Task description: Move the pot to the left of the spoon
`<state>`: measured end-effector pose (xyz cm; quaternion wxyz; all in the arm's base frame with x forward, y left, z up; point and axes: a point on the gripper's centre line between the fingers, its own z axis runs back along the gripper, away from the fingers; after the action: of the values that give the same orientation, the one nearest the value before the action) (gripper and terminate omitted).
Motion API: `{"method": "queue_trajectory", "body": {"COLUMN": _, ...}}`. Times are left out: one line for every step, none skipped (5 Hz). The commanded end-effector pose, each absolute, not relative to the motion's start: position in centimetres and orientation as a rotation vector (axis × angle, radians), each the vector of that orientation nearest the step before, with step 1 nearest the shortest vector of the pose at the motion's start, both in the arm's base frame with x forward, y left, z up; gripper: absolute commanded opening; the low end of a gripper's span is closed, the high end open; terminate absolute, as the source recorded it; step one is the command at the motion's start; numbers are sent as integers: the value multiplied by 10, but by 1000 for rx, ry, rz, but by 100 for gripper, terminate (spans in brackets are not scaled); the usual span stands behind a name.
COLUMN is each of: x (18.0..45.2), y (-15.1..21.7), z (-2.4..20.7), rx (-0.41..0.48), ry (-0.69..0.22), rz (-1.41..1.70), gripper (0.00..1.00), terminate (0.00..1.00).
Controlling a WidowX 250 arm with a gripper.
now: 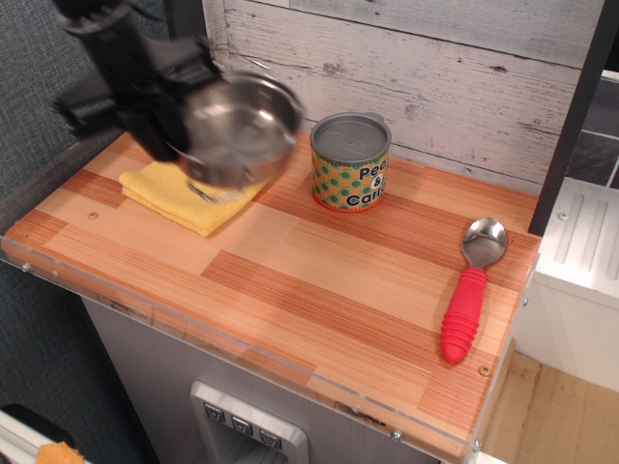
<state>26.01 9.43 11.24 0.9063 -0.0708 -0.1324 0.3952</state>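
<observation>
The shiny steel pot (240, 130) hangs in the air, tilted and blurred by motion, above the right part of a yellow cloth. My black gripper (166, 121) is shut on the pot's left rim. The spoon (473, 285), with a silver bowl and a red ribbed handle, lies on the wooden table near its right edge, far to the right of the pot.
A green-and-orange dotted tin can (350, 162) stands just right of the pot. The yellow cloth (179, 191) lies at the table's back left. A grey plank wall (435, 68) runs behind. The table's front edge (242, 353) has a clear lip.
</observation>
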Motion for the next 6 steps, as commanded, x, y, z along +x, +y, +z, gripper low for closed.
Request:
{"method": "queue_trajectory", "body": {"x": 250, "y": 46, "z": 100, "rx": -156, "ry": -251, "rz": 665, "gripper": 0, "terminate": 0}}
{"method": "queue_trajectory", "body": {"x": 250, "y": 22, "z": 91, "rx": -134, "ry": -246, "rz": 576, "gripper": 0, "terminate": 0}}
{"method": "queue_trajectory", "body": {"x": 252, "y": 4, "z": 76, "rx": -131, "ry": -216, "rz": 528, "gripper": 0, "terminate": 0}}
{"method": "queue_trajectory", "body": {"x": 254, "y": -3, "z": 64, "rx": -109, "ry": -196, "rz": 506, "gripper": 0, "terminate": 0}}
{"method": "queue_trajectory", "body": {"x": 255, "y": -6, "z": 55, "rx": -93, "ry": -184, "rz": 502, "gripper": 0, "terminate": 0}}
{"method": "queue_trajectory", "body": {"x": 253, "y": -8, "z": 48, "rx": -105, "ry": -175, "rz": 509, "gripper": 0, "terminate": 0}}
